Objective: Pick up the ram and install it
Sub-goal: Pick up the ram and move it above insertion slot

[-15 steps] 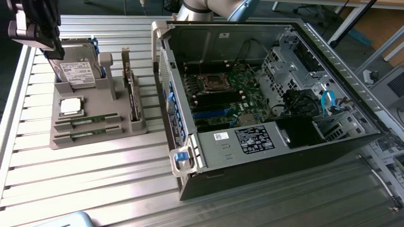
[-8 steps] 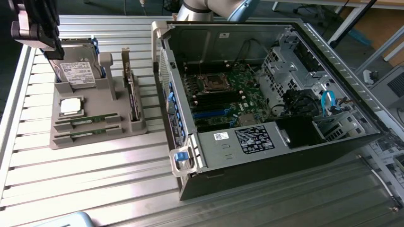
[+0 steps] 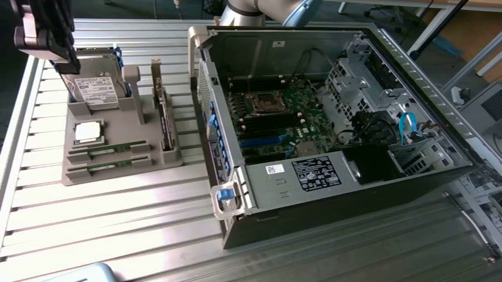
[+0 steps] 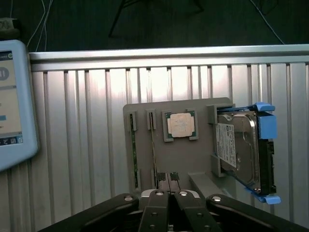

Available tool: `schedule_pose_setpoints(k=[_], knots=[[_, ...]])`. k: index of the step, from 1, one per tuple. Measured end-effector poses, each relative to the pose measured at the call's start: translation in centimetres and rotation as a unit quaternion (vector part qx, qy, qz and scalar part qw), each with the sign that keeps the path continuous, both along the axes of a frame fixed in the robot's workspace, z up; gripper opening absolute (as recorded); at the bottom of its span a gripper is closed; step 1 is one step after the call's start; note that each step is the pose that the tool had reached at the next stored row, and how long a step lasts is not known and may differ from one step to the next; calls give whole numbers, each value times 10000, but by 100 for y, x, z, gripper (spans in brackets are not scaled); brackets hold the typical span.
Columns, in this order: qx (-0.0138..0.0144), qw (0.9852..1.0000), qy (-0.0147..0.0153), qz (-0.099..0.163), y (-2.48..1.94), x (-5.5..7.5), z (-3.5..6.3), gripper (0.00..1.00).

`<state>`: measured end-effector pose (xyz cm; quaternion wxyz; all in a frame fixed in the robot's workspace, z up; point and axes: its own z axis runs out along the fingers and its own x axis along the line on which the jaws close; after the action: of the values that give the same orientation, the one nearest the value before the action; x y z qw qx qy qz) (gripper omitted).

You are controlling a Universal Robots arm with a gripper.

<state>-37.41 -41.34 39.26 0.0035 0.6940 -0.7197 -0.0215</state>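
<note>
Approach step is judged in hand: gripper (image 4: 169, 193), fingers pressed together & empty, is held above gray holder (image 3: 161, 158), over its RAM end. RAM (image 3: 106, 151) is seated w/ a second stick in holder slots, beyond CPU (image 3: 88, 132) from the HDD. For pickup, fingers would need to be parted & aligned over a stick.

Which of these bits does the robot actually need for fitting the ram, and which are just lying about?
Needed: ram sticks, gripper (shut, empty), open computer case.
Lying about: hard drive, CPU chip, expansion card, tablet screen.
</note>
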Motion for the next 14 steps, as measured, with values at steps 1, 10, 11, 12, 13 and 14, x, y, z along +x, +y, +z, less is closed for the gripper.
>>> schedule_pose_setpoints(k=[1,10,11,12,13,14], knots=[[0,10000,-11,3,0,0,0,11],[0,9999,-104,95,0,-4,0,11],[1,9999,-107,104,0,-4,0,11],[1,9999,-109,104,0,-4,-1,11],[0,9999,-109,105,0,-4,0,11],[0,9999,-109,105,0,-4,0,11]])
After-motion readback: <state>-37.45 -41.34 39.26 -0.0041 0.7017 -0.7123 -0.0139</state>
